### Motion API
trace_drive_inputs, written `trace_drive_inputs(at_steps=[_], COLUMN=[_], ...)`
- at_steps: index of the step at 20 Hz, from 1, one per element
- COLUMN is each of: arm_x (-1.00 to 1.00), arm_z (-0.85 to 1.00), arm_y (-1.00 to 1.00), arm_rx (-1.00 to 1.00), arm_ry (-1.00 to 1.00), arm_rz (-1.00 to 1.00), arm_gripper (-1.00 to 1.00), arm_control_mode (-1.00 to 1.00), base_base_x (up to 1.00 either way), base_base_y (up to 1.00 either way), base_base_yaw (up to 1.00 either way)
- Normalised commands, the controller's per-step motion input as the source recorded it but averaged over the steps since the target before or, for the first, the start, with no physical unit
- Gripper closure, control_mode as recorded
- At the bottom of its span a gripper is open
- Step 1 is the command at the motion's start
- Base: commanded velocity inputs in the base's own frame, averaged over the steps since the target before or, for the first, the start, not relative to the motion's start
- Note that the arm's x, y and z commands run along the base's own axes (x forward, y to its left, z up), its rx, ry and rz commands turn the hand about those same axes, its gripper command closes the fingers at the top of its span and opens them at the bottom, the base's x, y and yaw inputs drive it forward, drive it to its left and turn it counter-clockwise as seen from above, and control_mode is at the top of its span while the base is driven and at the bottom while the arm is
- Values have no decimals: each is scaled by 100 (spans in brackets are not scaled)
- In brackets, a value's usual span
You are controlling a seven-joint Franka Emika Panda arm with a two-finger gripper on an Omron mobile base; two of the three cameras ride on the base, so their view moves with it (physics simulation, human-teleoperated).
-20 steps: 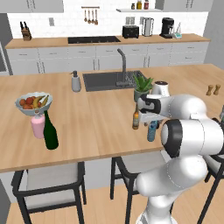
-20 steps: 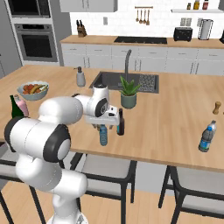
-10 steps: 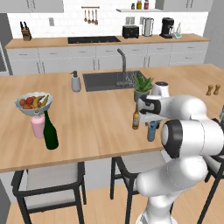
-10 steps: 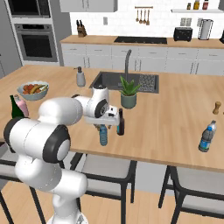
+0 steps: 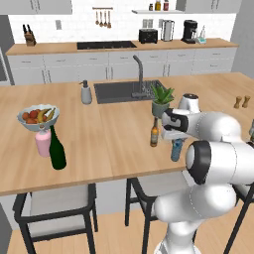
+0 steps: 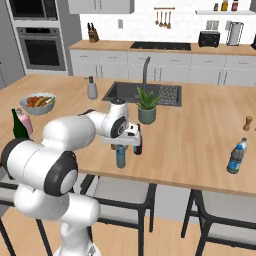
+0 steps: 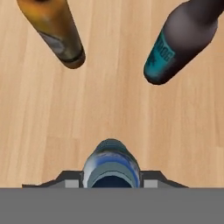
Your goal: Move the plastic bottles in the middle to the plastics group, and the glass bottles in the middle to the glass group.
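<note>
The gripper (image 7: 111, 183) sits directly over the upright light-blue translucent plastic bottle (image 7: 111, 164) at the wooden island counter's (image 5: 109, 144) near edge, fingers flanking its cap, seemingly touching; a firm grip cannot be confirmed.

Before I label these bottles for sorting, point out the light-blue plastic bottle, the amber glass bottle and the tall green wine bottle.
light-blue plastic bottle (image 7: 111, 162): hand view, its upper body.
amber glass bottle (image 5: 154, 135): left base view, its body.
tall green wine bottle (image 5: 57, 152): left base view, its body.
</note>
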Motion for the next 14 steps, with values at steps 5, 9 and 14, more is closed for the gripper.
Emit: trace_drive_inputs(at_steps=[5, 9, 14], arm_x=[-30, -12, 1], arm_z=[24, 13, 7], arm_y=[-67, -86, -91], arm_rx=[1, 0, 0], arm_ry=[0, 0, 0], arm_rz=[0, -10, -17], arm_gripper=[100, 100, 100], arm_control_mode=[-100, -100, -100], base_base_x=[0, 0, 0], base_base_y=[0, 0, 0], base_base_yaw=[0, 0, 0])
